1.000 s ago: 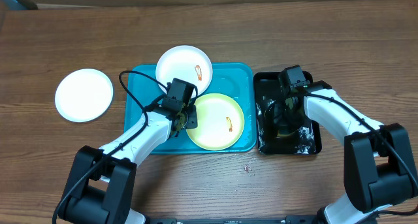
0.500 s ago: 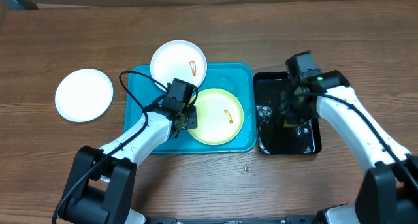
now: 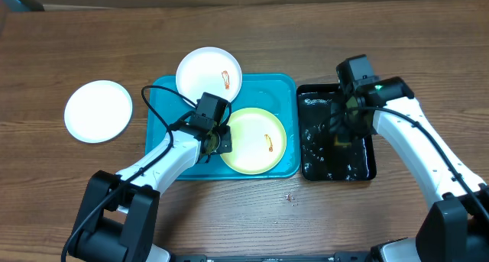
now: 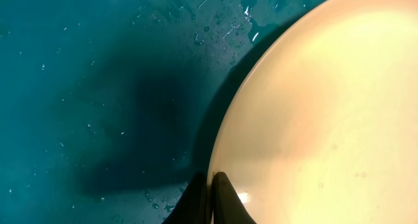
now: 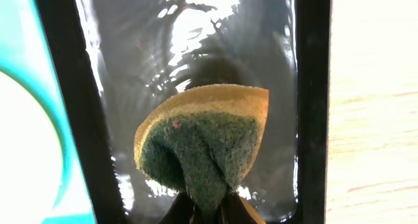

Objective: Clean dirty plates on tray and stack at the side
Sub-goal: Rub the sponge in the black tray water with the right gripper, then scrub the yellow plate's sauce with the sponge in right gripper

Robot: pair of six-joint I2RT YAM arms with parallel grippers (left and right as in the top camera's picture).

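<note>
Progress: early. One clean white plate lies on the table, well apart to the left of the tray. It reads as the start of the stack.
Held plate: the yellow-green plate sits flat in the tray's right half, with an orange smear on its face. It has not been wiped.
Far plate: the smeared white plate sits at the middle of the tray's far edge, overhanging the rim. It has a red-orange mark near its right edge and looks unwashed.
Left gripper: the jaws are pinched tight on the rim of the yellow-green plate, apparently to steady it.
Right gripper: it is clamped on a sponge, green scouring face towards the wrist camera and yellow backing behind. The sponge hangs over the black tray, which holds water.
Step in hand: probably wetting the sponge before it goes to the held plate.
Left to do: scrub both smeared plates, then set each on the clean one at the side.
</note>
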